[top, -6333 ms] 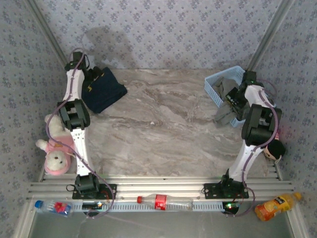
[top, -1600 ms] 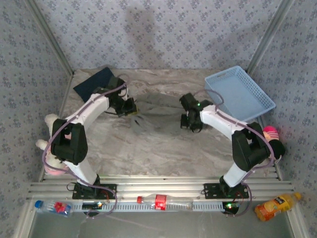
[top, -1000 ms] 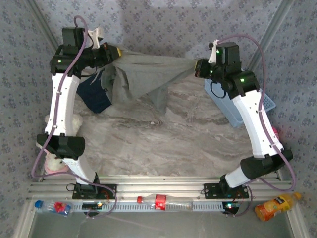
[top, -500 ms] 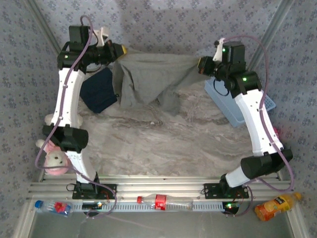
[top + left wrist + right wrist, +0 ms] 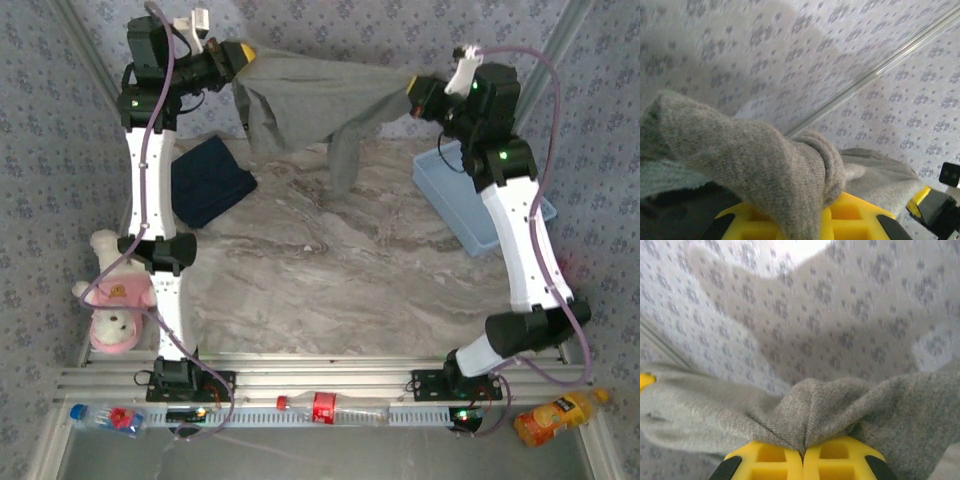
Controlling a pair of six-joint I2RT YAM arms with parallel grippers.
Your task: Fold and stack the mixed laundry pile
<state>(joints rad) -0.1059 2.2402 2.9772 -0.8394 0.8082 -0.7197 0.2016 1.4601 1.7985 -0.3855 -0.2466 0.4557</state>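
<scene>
At six o'clock a clear plastic bottle (image 5: pixel 330 408) with a red label lies by the metal rail (image 5: pixel 300 380). A fluffy white plush toy (image 5: pixel 108 318) in pink sits at eight o'clock. On the swirly marble table (image 5: pixel 330 280), the dark navy T-shirt (image 5: pixel 210 180) lies folded flat at ten o'clock. The light blue plastic basket (image 5: pixel 450 195) sits at two o'clock. At twelve o'clock the soft grey-olive garment (image 5: pixel 305 95) hangs in the air, stretched between both claws, loose ends dangling. The left gripper (image 5: pixel 243 52) is pinched tight on one bunched corner, the right gripper (image 5: pixel 412 97) on the other.
</scene>
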